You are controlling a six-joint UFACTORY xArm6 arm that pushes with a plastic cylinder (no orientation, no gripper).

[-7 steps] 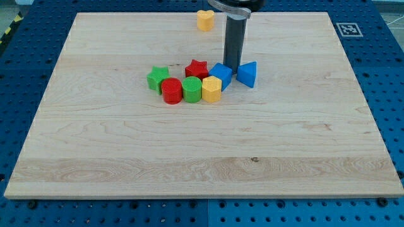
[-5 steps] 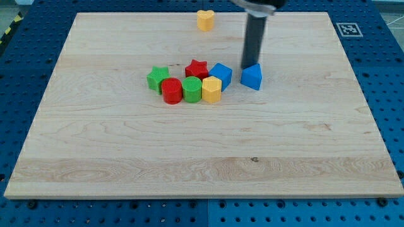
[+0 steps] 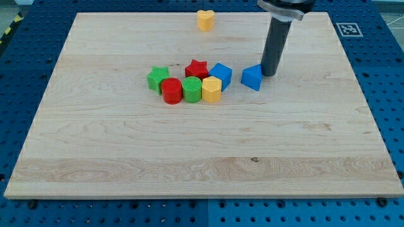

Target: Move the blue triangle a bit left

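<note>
Blocks on the board, eight in all.

Blue, two: one blue triangle (image 3: 252, 77), lying right of the cluster with a gap of bare wood between; one blue cube (image 3: 221, 75), at the cluster's right end, set corner-on.

Red, two: one red star (image 3: 197, 68), on the far side of the cluster; one red cylinder (image 3: 171, 90), on its near side.

Green, two: one green star (image 3: 157, 78), leftmost of the group; one green cylinder (image 3: 191, 89), between the red cylinder and the yellow hexagon, touching both.

Yellow, two: one yellow hexagon (image 3: 211, 89), just near-left of the blue cube; one yellow heart (image 3: 205, 19), alone near the far edge, well apart from the rest.

Wooden board (image 3: 126, 151), one, pale, on a blue perforated table (image 3: 385, 94). One black-and-white marker tag (image 3: 349, 29) beyond the board's far right corner.

Rod, one, dark, upright. My tip (image 3: 270, 74) stands on the wood just right of the blue triangle, at its right edge (whether actually touching cannot be told). It is a bare rod end and grips nothing.

Cut off: the rod's upper part and its collar leave the view at the top. The table runs out of view on all sides.
</note>
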